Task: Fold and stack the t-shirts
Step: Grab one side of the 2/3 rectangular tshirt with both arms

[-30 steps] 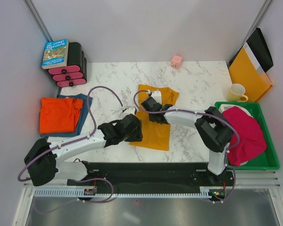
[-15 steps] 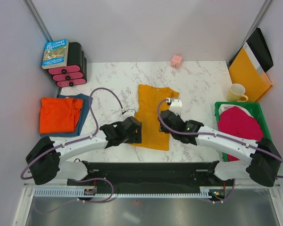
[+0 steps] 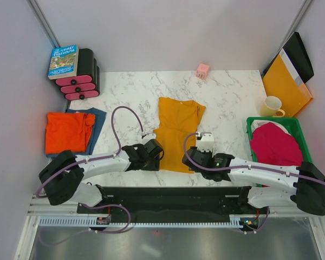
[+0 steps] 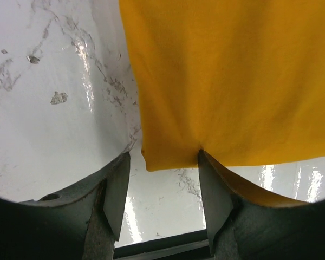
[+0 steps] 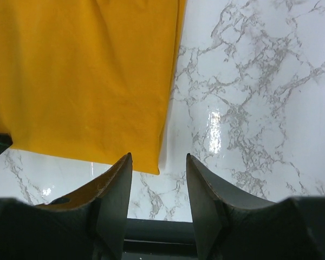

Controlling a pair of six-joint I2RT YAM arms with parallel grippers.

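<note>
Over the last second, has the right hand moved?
Yes. The right hand has drawn back toward its base, from about level with the mug to the hem of the yellow shirt.

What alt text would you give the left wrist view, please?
The open left gripper is poised at the near corner of the mustard-yellow t-shirt, which lies flat on the white marble table. The corner shows between its two dark fingers.

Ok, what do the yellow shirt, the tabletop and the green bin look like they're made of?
Yellow shirt: soft matte fabric, probably cotton knit; it lies limp with shallow creases. Tabletop: glossy white surface with grey veins, marble or a marble-look laminate; lights reflect off it. Green bin: smooth rigid plastic, judging by its moulded rim.
</note>
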